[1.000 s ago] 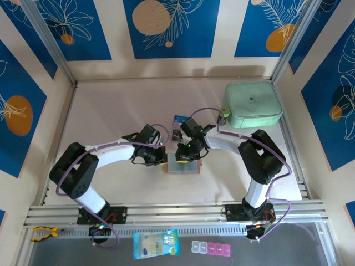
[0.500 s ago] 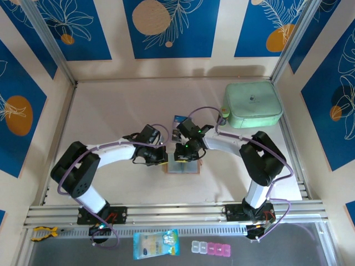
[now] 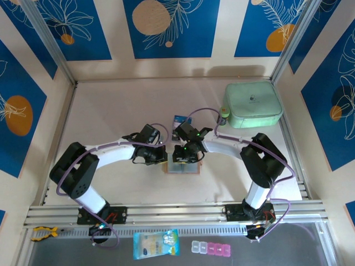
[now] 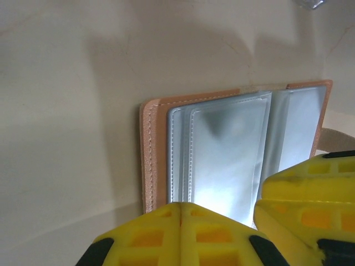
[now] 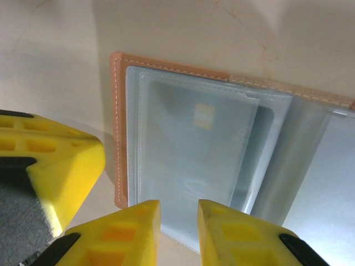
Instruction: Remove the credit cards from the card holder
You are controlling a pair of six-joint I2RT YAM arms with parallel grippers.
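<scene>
Card holder lies open at frame centre, shut left claw at its edge, right claw slightly parted and empty over a sleeved credit card; the slick sleeve may defeat its pinch.

Tan card holder open flat, credit card inside pocket

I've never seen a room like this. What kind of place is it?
Probably a robot lab's test booth, not a home: a left arm and a right arm are bolted to a metal rail at the near edge of the table, and blue-leaf panels wall it in.
</scene>
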